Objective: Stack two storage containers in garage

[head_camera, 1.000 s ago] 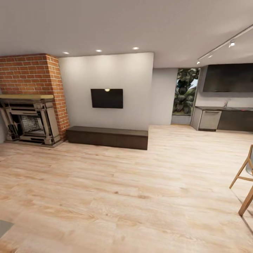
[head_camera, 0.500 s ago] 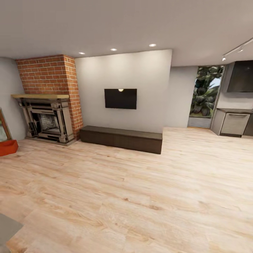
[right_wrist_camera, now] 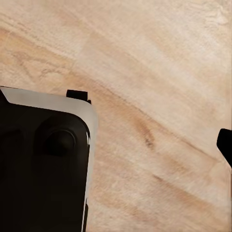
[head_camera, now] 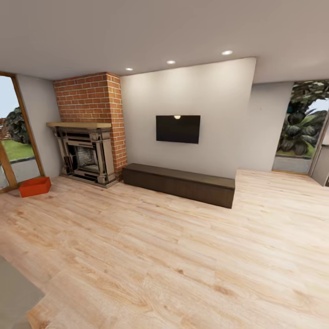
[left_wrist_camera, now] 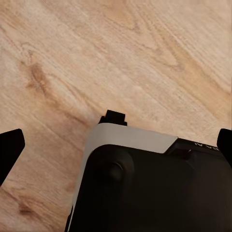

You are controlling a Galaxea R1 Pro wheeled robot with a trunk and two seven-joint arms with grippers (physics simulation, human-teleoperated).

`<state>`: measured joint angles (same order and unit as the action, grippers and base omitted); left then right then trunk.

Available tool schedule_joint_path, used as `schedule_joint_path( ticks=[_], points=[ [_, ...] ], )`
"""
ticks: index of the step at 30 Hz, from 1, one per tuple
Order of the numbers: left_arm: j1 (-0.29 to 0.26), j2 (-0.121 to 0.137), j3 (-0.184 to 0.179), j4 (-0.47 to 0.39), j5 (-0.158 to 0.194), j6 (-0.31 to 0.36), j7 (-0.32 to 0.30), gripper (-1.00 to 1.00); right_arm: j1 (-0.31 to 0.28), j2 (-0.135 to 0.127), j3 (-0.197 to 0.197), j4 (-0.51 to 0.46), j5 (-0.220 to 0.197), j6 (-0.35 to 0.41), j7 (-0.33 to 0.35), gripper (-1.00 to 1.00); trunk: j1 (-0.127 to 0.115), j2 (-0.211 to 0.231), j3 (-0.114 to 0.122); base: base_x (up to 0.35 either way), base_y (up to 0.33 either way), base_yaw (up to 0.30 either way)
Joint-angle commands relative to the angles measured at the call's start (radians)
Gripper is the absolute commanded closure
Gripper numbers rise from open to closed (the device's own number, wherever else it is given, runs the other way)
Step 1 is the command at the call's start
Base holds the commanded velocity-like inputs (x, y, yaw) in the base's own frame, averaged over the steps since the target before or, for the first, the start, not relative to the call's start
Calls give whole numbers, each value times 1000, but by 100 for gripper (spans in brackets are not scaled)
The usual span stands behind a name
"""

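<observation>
Far across the room, container [head_camera: 34,186] sits beside fireplace [head_camera: 86,153].

Support: pale wood plank floor [head_camera: 173,256] | Resting on it: red-orange storage container [head_camera: 34,186]; low dark cabinet [head_camera: 179,183]; fireplace [head_camera: 86,153]

No legible text, label, brand, number or sign found. Faint pale marks noted on the dark robot base [left_wrist_camera: 203,145] in the left wrist view; too small to read.
</observation>
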<state>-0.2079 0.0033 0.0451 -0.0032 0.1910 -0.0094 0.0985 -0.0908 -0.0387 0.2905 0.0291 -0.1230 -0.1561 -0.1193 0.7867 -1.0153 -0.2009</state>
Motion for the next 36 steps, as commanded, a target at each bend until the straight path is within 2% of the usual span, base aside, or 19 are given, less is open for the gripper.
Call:
schedule_joint_path(
  ticks=[1, 17, 36],
  points=[
    [-1, 0, 4, 0, 4, -1, 1, -100, -1, 0, 9, 3, -10, -6, 0, -100, 1, -1, -1, 322, 0, 270],
    [-1, 0, 4, 0, 4, -1, 1, -100, -1, -1, 9, 3, -9, -5, 0, -100, 1, -1, -1, 322, 0, 256],
    [-1, 0, 4, 0, 4, -4, 1, -100, -1, -7, 14, 2, 1, 2, -2, -100, 1, -1, -1, 322, 0, 13]
  ],
)
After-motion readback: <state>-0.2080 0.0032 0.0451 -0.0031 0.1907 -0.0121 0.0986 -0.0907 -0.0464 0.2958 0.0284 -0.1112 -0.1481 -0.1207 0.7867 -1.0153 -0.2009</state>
